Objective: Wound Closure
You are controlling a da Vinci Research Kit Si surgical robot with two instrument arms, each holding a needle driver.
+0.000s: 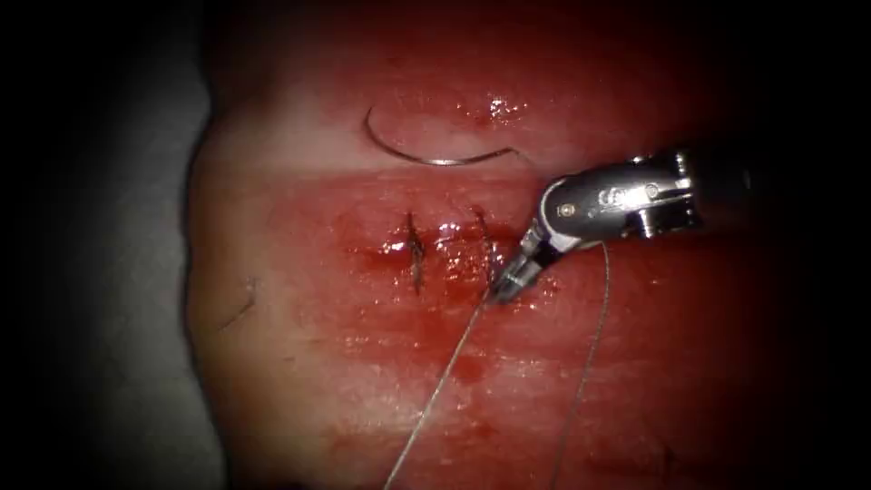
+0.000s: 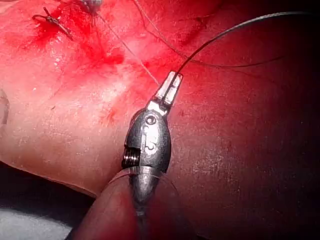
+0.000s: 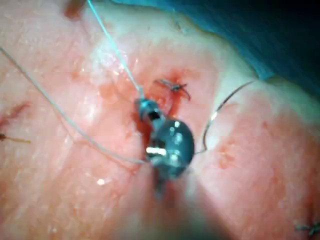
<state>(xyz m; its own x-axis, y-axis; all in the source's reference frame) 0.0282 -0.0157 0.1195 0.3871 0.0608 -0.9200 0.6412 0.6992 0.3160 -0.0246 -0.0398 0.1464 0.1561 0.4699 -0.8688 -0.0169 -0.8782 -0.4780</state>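
The curved needle (image 1: 434, 160) lies free on the pale tissue (image 1: 299, 363) beyond the cut (image 1: 446, 243), held by neither tool; it is also the thin arc (image 3: 218, 113) beside the right tool. My right tool (image 1: 506, 289) reaches in from the right, its jaws shut on the thread (image 1: 445, 381) at the right-hand stitch (image 1: 486, 243). From there the thread runs taut toward the lower left. My left tool (image 2: 170, 86) hovers over the tissue, shut on the thread (image 2: 127, 49) that leads back to the right tool. The right tool's jaws (image 3: 143, 107) grip the thread low by the wound.
A second stitch (image 1: 415, 259) crosses the cut left of the right tool. Another strand of thread (image 1: 590, 354) hangs slack from under the right tool's wrist toward the lower edge. Red fluid (image 1: 399, 247) wets the wound. A short cut thread end (image 1: 240, 308) lies far left.
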